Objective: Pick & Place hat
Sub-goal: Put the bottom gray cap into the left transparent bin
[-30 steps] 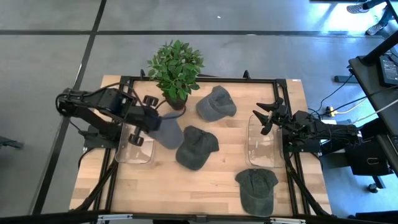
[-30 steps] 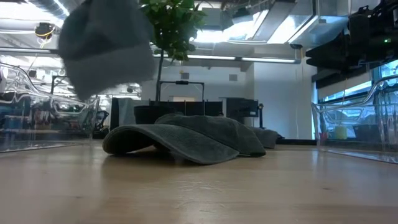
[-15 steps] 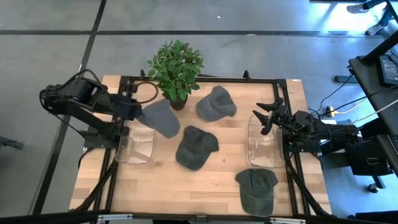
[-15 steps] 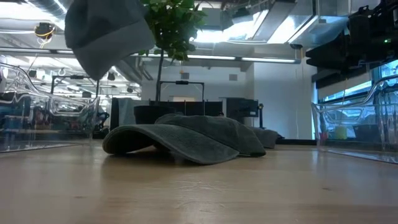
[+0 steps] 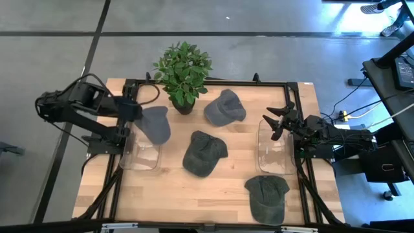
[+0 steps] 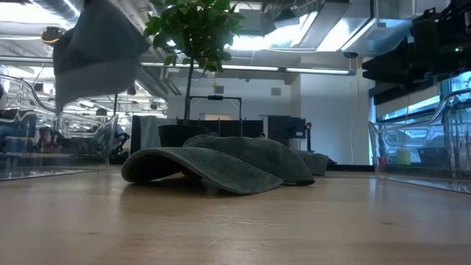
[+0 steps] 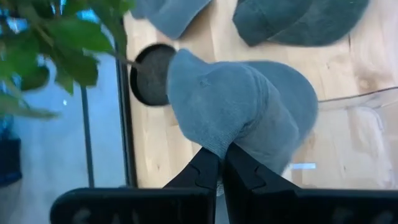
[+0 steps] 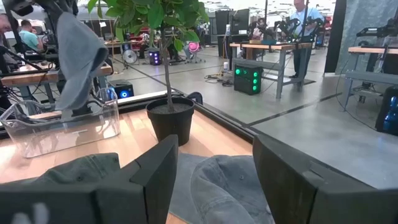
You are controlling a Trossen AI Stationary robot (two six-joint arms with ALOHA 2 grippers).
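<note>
My left gripper (image 5: 134, 111) (image 7: 221, 163) is shut on a blue-grey hat (image 5: 155, 124), which hangs in the air over the far end of the left clear bin (image 5: 139, 153). The same hat shows high in the low view (image 6: 96, 55) and in the right wrist view (image 8: 78, 56). Three darker grey hats lie on the table: one near the plant (image 5: 224, 108), one in the middle (image 5: 204, 153), one at the near right (image 5: 267, 197). My right gripper (image 5: 277, 123) (image 8: 214, 177) waits open over the right clear bin (image 5: 275, 153). My left gripper pinches the blue-grey hat between its two fingers at a bunched fold of cloth on the hat's edge (image 7: 217, 142). The fingers reach in from the table's left side. The hat is lifted clear of the table and droops past the fingertips.
A potted plant (image 5: 183, 68) stands at the far edge, close beside the held hat. A black frame (image 5: 213, 83) runs round the table top. Bare wood lies between the two bins, in front of the middle hat.
My left arm has drawn back toward the table's left edge and a little toward the far edge, staying shut on the hat. The hat has travelled with it, from beside the middle hat to above the left bin's far end.
</note>
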